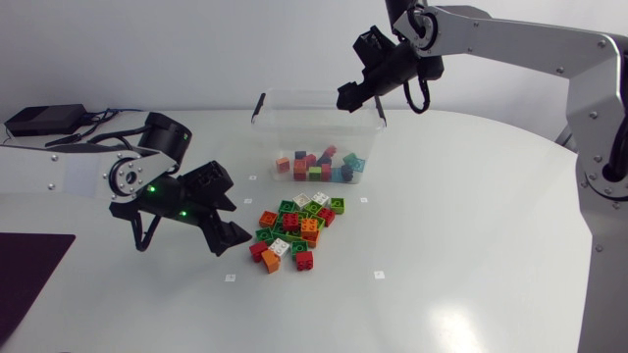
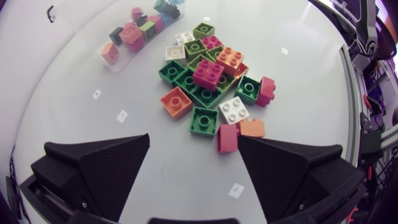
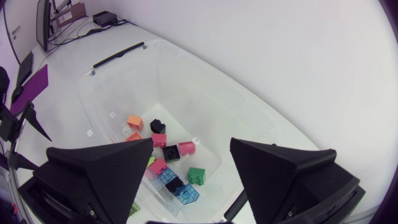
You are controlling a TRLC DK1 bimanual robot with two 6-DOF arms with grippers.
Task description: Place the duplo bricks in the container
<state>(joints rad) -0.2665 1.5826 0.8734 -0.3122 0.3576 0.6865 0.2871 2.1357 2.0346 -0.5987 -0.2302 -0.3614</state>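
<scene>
The loose duplo bricks (image 1: 297, 227) lie in a heap of green, red, orange, white and pink near the middle of the table (image 1: 471, 265). Just beyond the heap, toward the far edge, stands the clear plastic container (image 1: 294, 123), with a smaller batch of bricks (image 1: 322, 166) on its floor. The left gripper (image 1: 233, 221) hangs low beside the heap, on the left-edge side, its fingers apart and empty. The right gripper (image 1: 345, 97) is over the container's far rim, fingers spread and holding nothing. A dark purple mat (image 1: 29, 270) lies at the near left edge.
</scene>
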